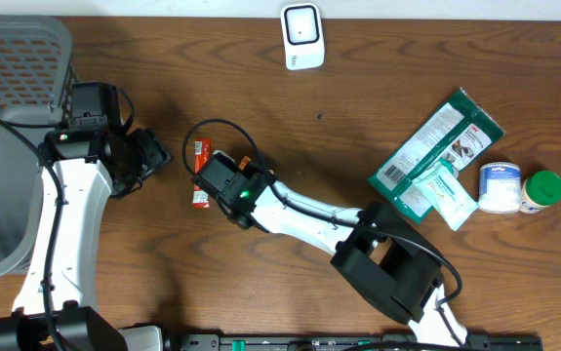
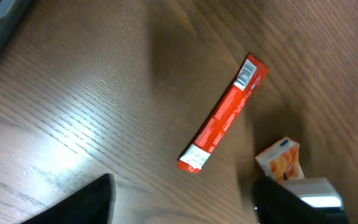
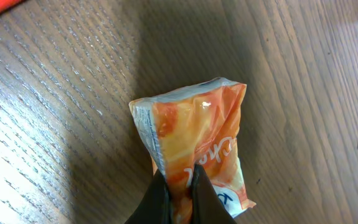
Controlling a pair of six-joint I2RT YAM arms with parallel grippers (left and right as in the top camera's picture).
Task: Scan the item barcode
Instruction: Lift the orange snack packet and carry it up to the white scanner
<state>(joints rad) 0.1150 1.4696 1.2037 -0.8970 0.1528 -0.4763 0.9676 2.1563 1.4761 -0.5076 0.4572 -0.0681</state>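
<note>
My right gripper (image 3: 177, 186) is pressed together on the lower edge of the orange packet (image 3: 194, 143), pinching only a fold of wrapper, so the printed faces hang clear of my fingers and can be turned toward a reader. That packet, which I take for the item to scan, sits just beside the lower end of the red box (image 2: 224, 115). I cannot tell whether it is off the wood or resting on it. No barcode shows on the face I can see, so I judge it lies on the hidden side and the packet will need turning. My left gripper (image 2: 183, 186) is spread wide and holds nothing. It hovers beside the red box on the side toward the grey basket (image 1: 7, 58), out of the right arm's way and, I would guess, ready to take the packet or the box. The red box lies flat with its own barcode (image 2: 247, 71) facing up at the end farther from the packet. The white device (image 1: 301, 36), likely the scanner, stands well apart from the red box at the table's far edge, so the packet has a reach to make. A thin pinch on slick film could slip on the way.
</note>
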